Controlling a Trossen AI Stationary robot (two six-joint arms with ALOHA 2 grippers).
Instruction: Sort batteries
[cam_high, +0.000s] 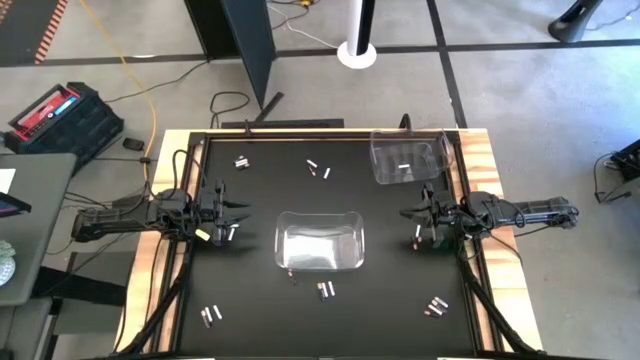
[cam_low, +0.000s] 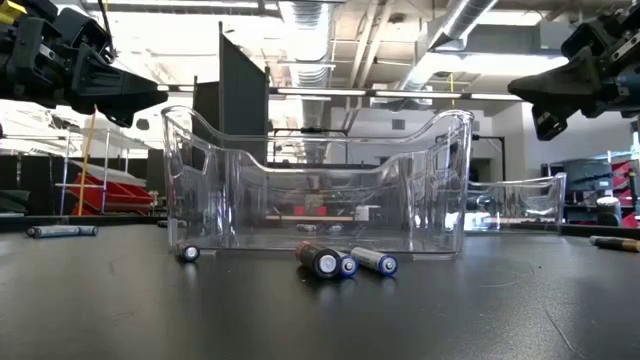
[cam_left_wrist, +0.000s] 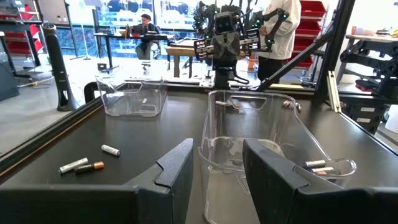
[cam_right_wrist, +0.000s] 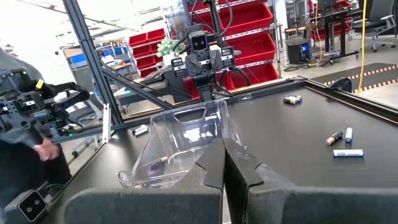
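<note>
High view: left pincer (cam_high: 243, 211) hovering above the counter (cam_high: 260, 330), fingers (cam_left_wrist: 177, 168) parted, grasping nothing visible. Just beside it, on the counter, one battery (cam_high: 232, 232). Straight ahead of its tips, close by, the clear middle bin (cam_high: 285, 218). Farther off to either side of it, loose batteries (cam_high: 241, 161) scattered in ones and pairs near the counter's edges. Across the middle bin and facing it, right pincer (cam_high: 412, 212), clenched tight on nothing, also raised off the counter. Just beside that pincer, a pale cell (cam_high: 418, 233) lying on the counter. Near it to one side, a second bin (cam_high: 378, 142) with one pale cell inside.
</note>
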